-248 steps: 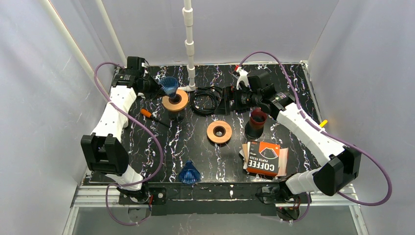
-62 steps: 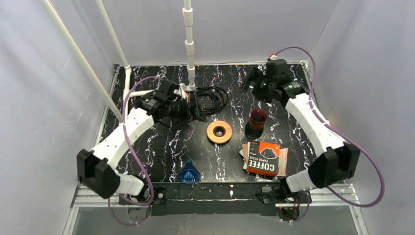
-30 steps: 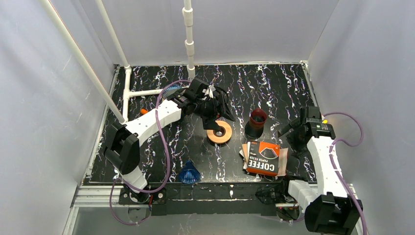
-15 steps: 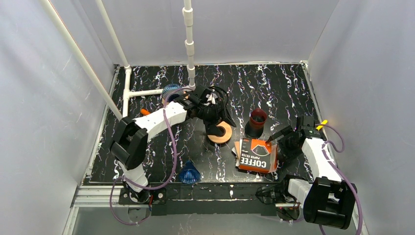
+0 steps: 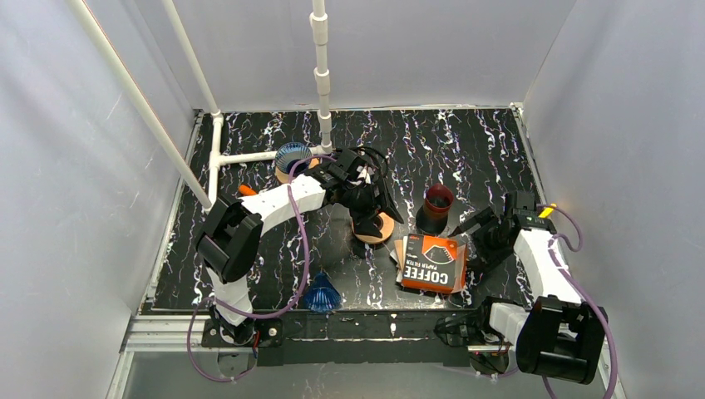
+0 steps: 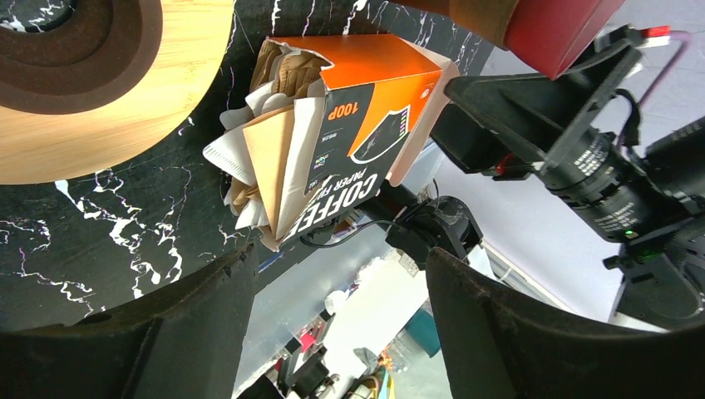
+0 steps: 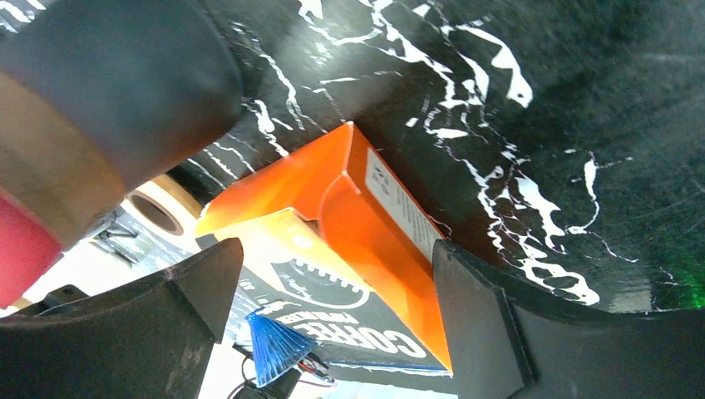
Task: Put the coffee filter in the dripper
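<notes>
Where the left arm reaches across the black, white-veined desk (image 5: 482, 150), the layout reads as follows.

A blue ribbed plastic dripper (image 5: 290, 155) stands at the far left, by the white plastic pipe (image 5: 249, 157). An orange-handled tool (image 5: 244, 189) lies near it, mostly hidden by the arm. A second blue ribbed cone (image 5: 322, 293) stands alone near the front edge.

The left pincer (image 6: 339, 259) hangs over the flat wooden ring stand (image 5: 381, 229) at mid-desk. Its fingers stand wide apart with nothing between them, and they face the open end of the box.

The orange-and-black cardboard filter box (image 5: 432, 264) lies flat just right of that ring. Brown and white paper coffee filters (image 6: 268, 158) protrude, crumpled, from its torn left end; that is where the task's item is found. A red-rimmed dark cup (image 5: 437, 202) stands just behind the box.

The right pincer (image 7: 334, 249) sits low at the box's right end, fingers spread wide. The box's orange end flap lies before the gap. Whether either finger touches the cardboard cannot be told.
</notes>
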